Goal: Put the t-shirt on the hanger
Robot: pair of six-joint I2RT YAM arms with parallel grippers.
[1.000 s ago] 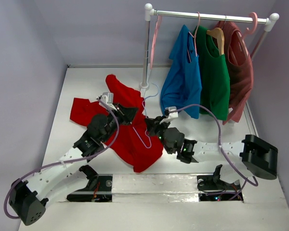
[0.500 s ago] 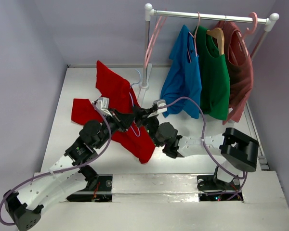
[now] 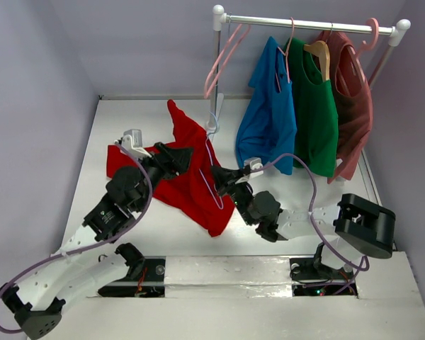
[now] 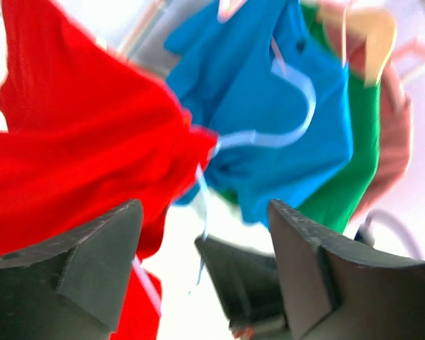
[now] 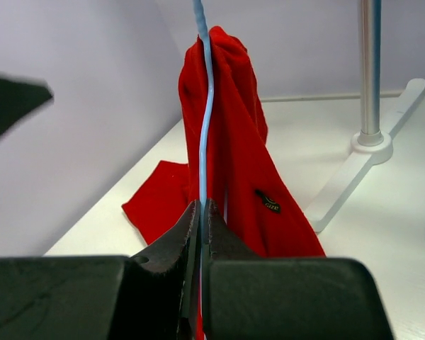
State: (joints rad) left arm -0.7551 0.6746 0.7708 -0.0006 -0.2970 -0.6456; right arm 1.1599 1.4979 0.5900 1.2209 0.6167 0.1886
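The bright red t-shirt (image 3: 191, 188) hangs in a tall fold from the thin light-blue hanger (image 3: 214, 173), its lower part and one sleeve lying on the table. My right gripper (image 3: 218, 177) is shut on the hanger's wire (image 5: 204, 134), and the t-shirt (image 5: 234, 156) drapes beside and behind that wire. My left gripper (image 3: 180, 157) stands open just left of the raised fold, with nothing between its fingers. In the left wrist view the t-shirt (image 4: 78, 127) fills the upper left, and the hanger's hook (image 4: 297, 113) curves above my open left gripper (image 4: 205, 212).
A white clothes rack (image 3: 214, 71) stands at the back right, its foot (image 5: 372, 145) close behind the t-shirt. On it hang a blue shirt (image 3: 269, 120), a green top (image 3: 315, 117), a dark maroon shirt (image 3: 354, 99) and a bare pink hanger (image 3: 223, 53).
My left gripper has opened, let go of the t-shirt and drawn back to the left. The raised fold has shifted right and now hangs from the hanger in my right gripper.
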